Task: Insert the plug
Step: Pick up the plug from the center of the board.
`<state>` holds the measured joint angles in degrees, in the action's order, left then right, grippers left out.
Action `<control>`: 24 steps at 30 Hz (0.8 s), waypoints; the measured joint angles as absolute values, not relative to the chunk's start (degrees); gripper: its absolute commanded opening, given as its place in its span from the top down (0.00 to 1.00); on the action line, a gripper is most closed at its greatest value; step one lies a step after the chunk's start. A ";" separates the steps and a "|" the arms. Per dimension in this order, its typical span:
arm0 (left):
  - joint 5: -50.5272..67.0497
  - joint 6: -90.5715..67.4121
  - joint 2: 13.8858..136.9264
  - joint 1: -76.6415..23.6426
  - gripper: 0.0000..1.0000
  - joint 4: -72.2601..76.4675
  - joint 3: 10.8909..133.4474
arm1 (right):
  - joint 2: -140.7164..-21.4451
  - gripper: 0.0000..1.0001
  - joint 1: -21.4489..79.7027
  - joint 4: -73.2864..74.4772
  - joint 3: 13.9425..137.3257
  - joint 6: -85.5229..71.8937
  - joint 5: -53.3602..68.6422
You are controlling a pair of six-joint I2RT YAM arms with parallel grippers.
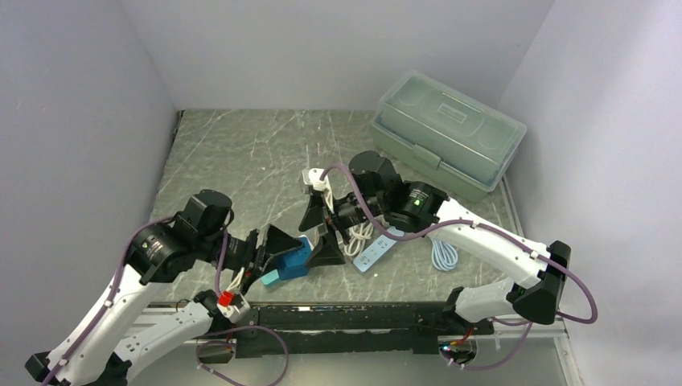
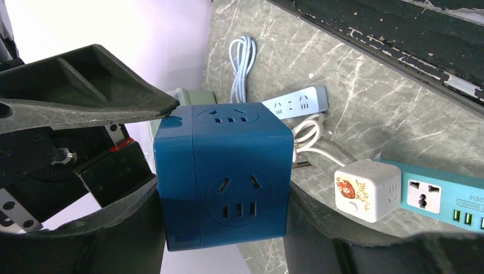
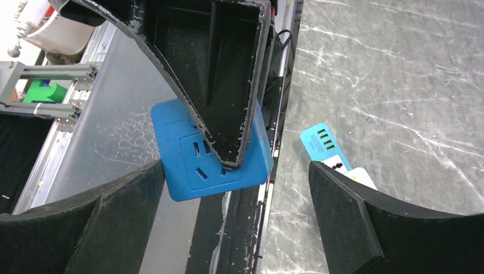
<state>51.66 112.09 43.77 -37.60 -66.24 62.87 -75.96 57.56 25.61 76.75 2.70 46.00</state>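
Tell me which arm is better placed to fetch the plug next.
Right. Its end effector is open and empty beside the white cords, while the left end effector is shut on the blue socket cube.

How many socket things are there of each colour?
Blue: 1, the cube socket
White: 2, the long strip and the small cube
Teal: 1, the teal strip
Total: 4
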 measured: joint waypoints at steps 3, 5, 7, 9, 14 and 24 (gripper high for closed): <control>51.79 112.27 43.22 -37.60 1.00 -66.26 62.87 | -75.96 0.00 58.28 25.63 76.62 3.60 45.01; 51.88 112.55 43.35 -37.60 1.00 -66.24 62.87 | -75.96 0.00 59.51 25.65 76.60 4.45 44.42; 51.96 112.90 43.51 -37.60 1.00 -66.24 62.87 | -76.07 0.01 60.95 25.65 76.60 5.10 44.07; 52.38 112.97 43.77 -37.60 1.00 -66.22 62.87 | -76.42 0.05 62.04 25.63 76.60 5.56 44.01; 52.73 113.19 44.56 -37.60 1.00 -66.24 62.92 | -77.62 0.50 62.76 25.12 76.51 5.82 43.79; 53.12 113.54 43.94 -37.54 0.00 -64.45 62.30 | -76.16 1.00 62.61 22.94 74.59 3.97 40.62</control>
